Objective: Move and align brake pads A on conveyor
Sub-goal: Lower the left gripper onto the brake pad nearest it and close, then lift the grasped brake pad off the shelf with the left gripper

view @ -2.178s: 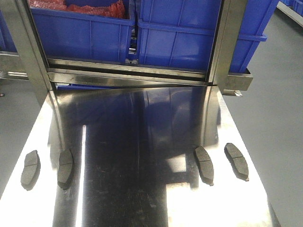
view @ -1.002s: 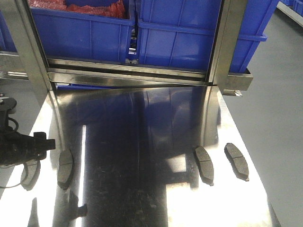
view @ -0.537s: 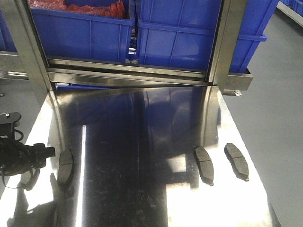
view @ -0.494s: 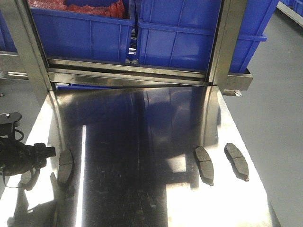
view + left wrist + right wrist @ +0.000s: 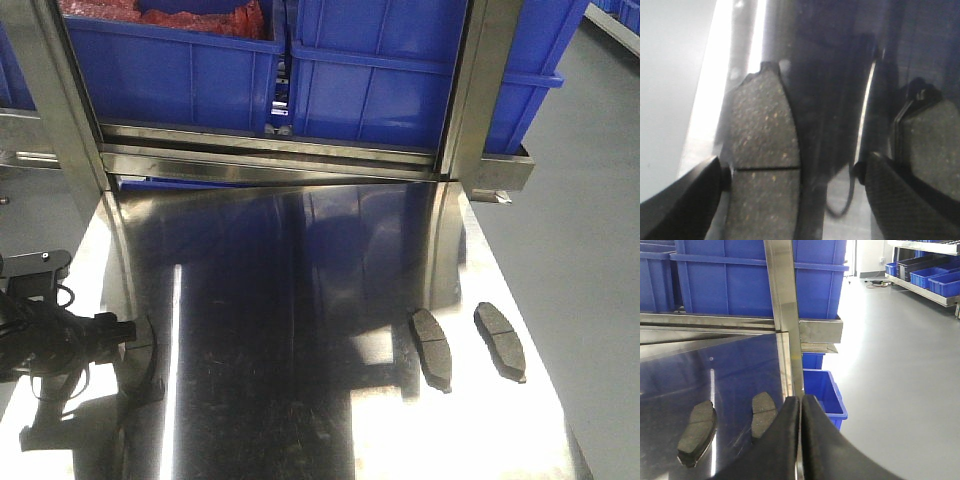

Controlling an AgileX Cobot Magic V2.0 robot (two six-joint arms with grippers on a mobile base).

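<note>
Basically nothing delivered yet: all four brake pads (image 5: 432, 347) lie on the steel table (image 5: 300, 300), and no conveyor is in view. The outer-left pad (image 5: 762, 160) sits between the spread fingers of the left gripper (image 5: 792, 175), not visibly pinched (blur hides contact), with its neighbour (image 5: 935, 135) just beside. The right gripper (image 5: 801, 435) has its fingers pressed together, empty, near the right pair (image 5: 697, 427). My read: first pick being set up; all moves and alignment left.

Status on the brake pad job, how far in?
Done: nothing; no conveyor in view. In hand: left claw open astride the leftmost brake pad on the steel table. Left: grasping it, then its neighbour and the two right-side pads, all on the table; right claw shut, empty.
</note>
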